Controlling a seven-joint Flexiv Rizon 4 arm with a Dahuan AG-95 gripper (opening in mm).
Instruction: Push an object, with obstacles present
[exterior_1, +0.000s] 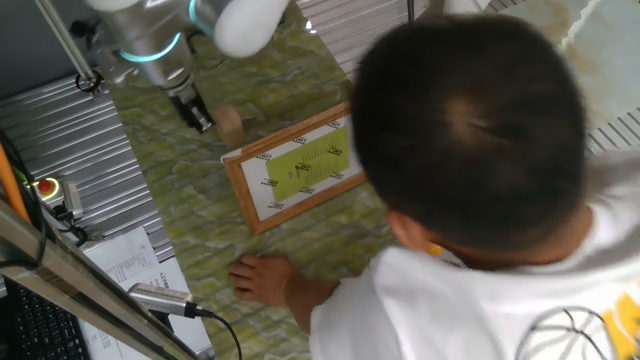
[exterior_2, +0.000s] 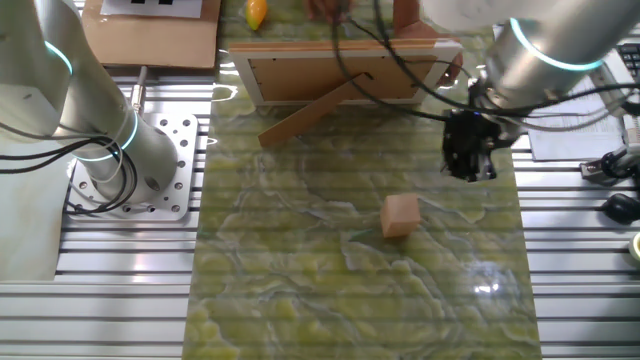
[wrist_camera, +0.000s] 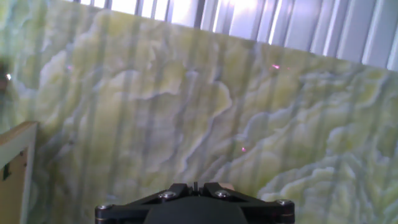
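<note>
1. One fixed view: gripper (exterior_1: 201, 122) hangs tip-down over the green marbled mat (exterior_1: 190, 190), just left of the wooden block (exterior_1: 231, 124). Fingers look pressed together into one dark tip; touching the block or not, can't tell.
2. Same view: picture frame (exterior_1: 297, 166) stands propped up to the right of the block, yellow-green sheet facing the camera. A person's head (exterior_1: 470, 130) blocks the right half of the scene; their hand (exterior_1: 262, 277) rests flat on the mat near the frame's near corner.
3. The other fixed view: block (exterior_2: 400, 215) sits mid-mat, clearly apart from the gripper (exterior_2: 468, 160), which is right of it and farther back. Frame (exterior_2: 345, 72) seen from its back at the far end, stand leg sticking out.
4. Only this view clearly shows the orange-yellow teardrop piece (exterior_2: 257, 13), at the far edge, just beyond the frame, well apart from the block.
5. Hand view: mostly mat (wrist_camera: 205, 118); frame corner (wrist_camera: 15, 168) at left edge. Gripper body at bottom, closed fingertips visible.
</note>
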